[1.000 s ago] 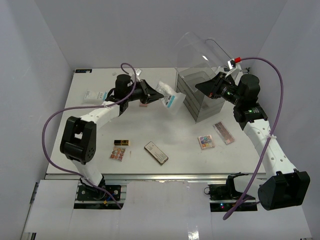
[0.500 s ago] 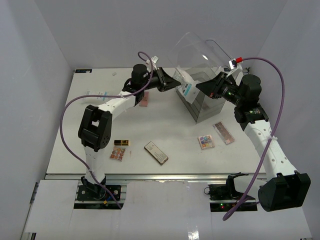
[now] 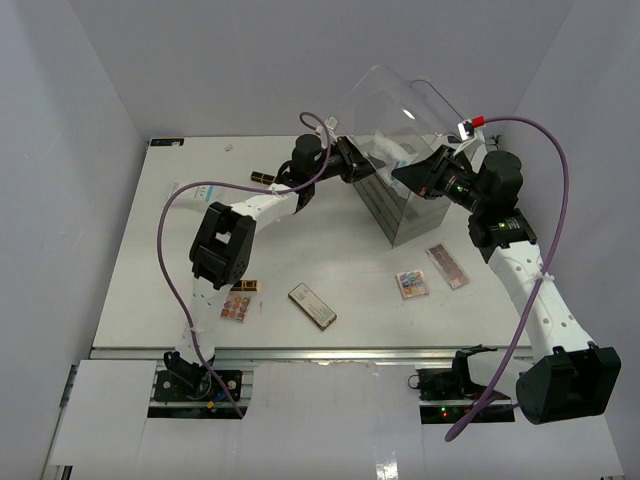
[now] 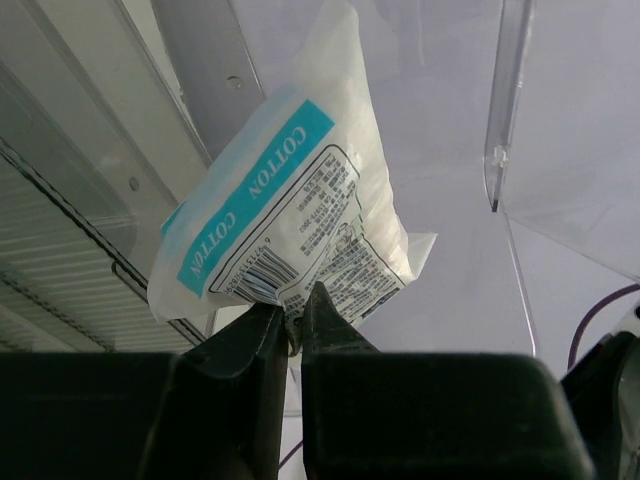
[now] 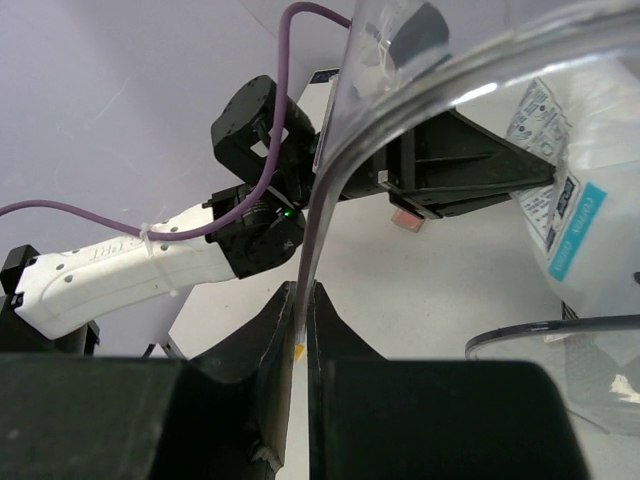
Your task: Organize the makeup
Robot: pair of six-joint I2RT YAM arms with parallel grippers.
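Note:
My left gripper [image 3: 360, 168] is shut on the bottom edge of a white packet with blue print [image 3: 388, 150] and holds it at the open top of the clear acrylic drawer box [image 3: 395, 210]. In the left wrist view the fingertips [image 4: 318, 305] pinch the packet [image 4: 290, 200]. My right gripper [image 3: 408, 174] is shut on the edge of the box's clear lid [image 3: 392, 95] and holds it raised; it grips the lid [image 5: 330, 170] in the right wrist view too. On the table lie a black-and-gold lipstick [image 3: 241, 285], two palettes [image 3: 236, 308] [image 3: 412, 283] and a long pale compact [image 3: 312, 306].
A pink palette [image 3: 447, 265] lies right of the box. Another lipstick [image 3: 262, 177] lies at the back, left of my left arm. The left arm's purple cable [image 3: 175, 240] loops over the table's left side. Grey walls enclose the table.
My left arm has swung right with the packet, from the back middle of the table to the open box under the lid. The right gripper has kept the lid raised.

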